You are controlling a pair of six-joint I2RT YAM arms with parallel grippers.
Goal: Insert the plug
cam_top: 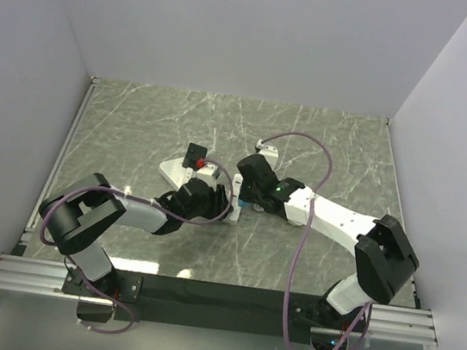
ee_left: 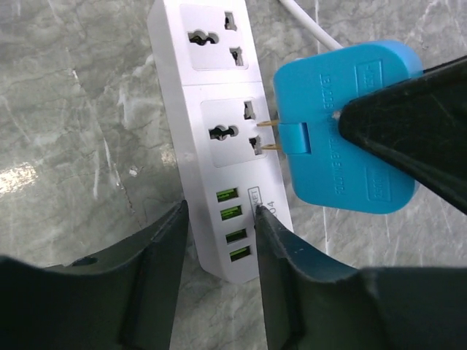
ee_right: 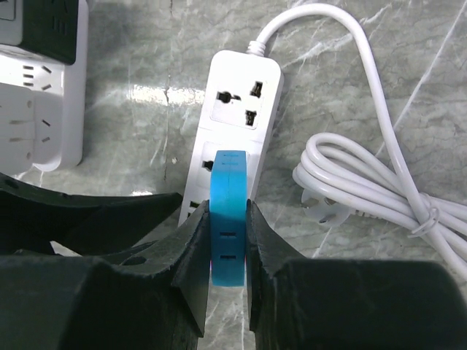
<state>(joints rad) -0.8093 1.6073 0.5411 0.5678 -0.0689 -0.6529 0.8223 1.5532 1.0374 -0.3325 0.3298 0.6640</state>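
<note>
A flat blue plug [ee_left: 343,124] is clamped edge-on between the fingers of my right gripper [ee_right: 228,208], which is shut on it. Its two brass prongs [ee_left: 268,135] point at the slots of the second socket on a white power strip [ee_left: 219,95], with their tips right at the slot openings. The strip lies on the marble table with green USB ports at its near end. My left gripper [ee_left: 220,208] is at that near end, its jaws partly apart, one finger by the strip's left long side, the other over its top face. In the top view both grippers meet at the strip [cam_top: 235,194].
A second white power strip [ee_right: 36,109] carrying a black adapter [ee_right: 55,29] lies left of the first. The strip's coiled white cable [ee_right: 365,189] lies to its right. A purple arm cable [cam_top: 320,178] loops over the table. White walls enclose the table.
</note>
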